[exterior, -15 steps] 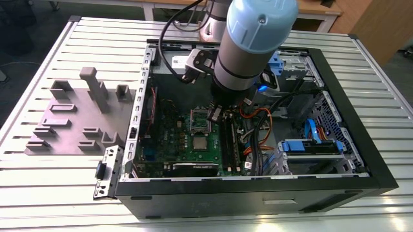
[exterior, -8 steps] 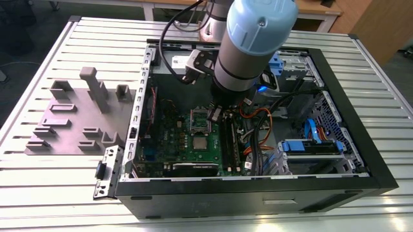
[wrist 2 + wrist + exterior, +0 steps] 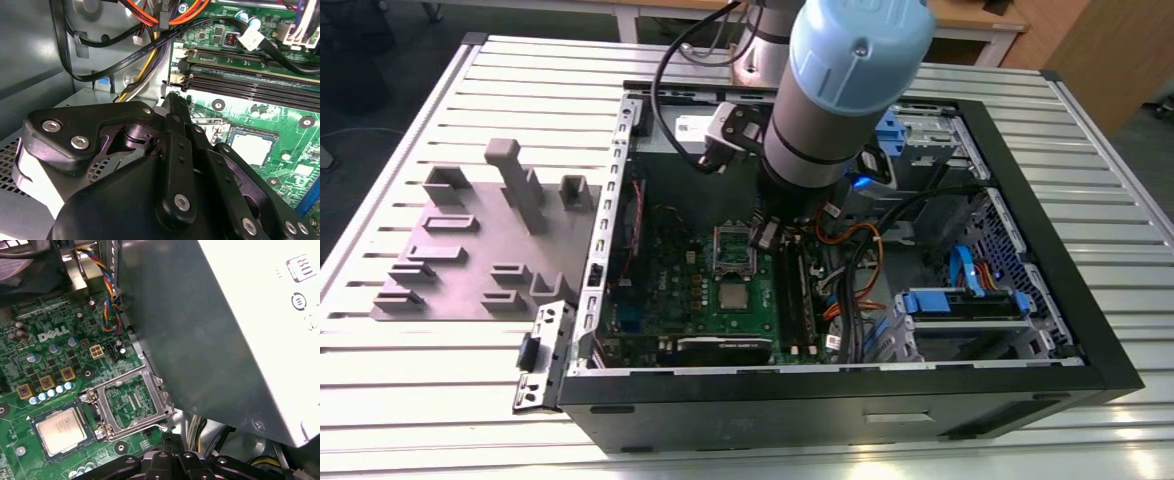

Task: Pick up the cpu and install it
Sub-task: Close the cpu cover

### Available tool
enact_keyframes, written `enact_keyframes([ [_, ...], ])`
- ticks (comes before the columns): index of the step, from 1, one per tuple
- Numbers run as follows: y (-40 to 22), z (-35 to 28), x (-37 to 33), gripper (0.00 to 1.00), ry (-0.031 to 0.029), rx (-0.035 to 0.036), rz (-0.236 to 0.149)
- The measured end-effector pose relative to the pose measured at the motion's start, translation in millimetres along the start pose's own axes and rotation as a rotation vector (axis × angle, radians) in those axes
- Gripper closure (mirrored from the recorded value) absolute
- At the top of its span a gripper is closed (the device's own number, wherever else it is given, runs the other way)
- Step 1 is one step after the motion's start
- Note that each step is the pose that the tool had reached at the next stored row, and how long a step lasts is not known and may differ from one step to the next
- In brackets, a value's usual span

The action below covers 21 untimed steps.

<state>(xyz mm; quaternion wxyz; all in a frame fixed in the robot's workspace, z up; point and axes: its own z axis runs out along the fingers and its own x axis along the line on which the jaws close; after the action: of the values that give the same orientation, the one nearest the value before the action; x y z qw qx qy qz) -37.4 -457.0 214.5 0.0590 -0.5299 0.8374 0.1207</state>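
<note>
The arm reaches down into an open computer case (image 3: 1014, 250) that lies on its side on a slatted metal table (image 3: 427, 400). The gripper (image 3: 766, 236) hangs just above the green motherboard (image 3: 687, 285), close to the hinged metal socket frame (image 3: 131, 402), which stands flipped open. In both wrist views the black fingers (image 3: 176, 127) are pressed together into 1 narrow point with nothing between them. The cpu (image 3: 59, 429) lies flat and square in the socket on the motherboard, its dull silver top facing up, right beside the raised frame; in the exterior view it shows as a pale square (image 3: 735, 297) just below the gripper, apart from the fingertips. In the second wrist view it (image 3: 252, 148) sits past the fingertip, next to the memory slots (image 3: 240, 82). Black, orange and yellow cables (image 3: 142, 47) run along the case wall. On the exterior view's left, a grey plastic tray (image 3: 474, 250) with upright blocks rests on the table outside the case.
</note>
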Motion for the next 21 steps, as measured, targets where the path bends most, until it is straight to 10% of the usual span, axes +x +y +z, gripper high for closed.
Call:
enact_keyframes([
  [21,0.2,11.2,-1.2,0.89,-0.0142,0.0102,0.056],
])
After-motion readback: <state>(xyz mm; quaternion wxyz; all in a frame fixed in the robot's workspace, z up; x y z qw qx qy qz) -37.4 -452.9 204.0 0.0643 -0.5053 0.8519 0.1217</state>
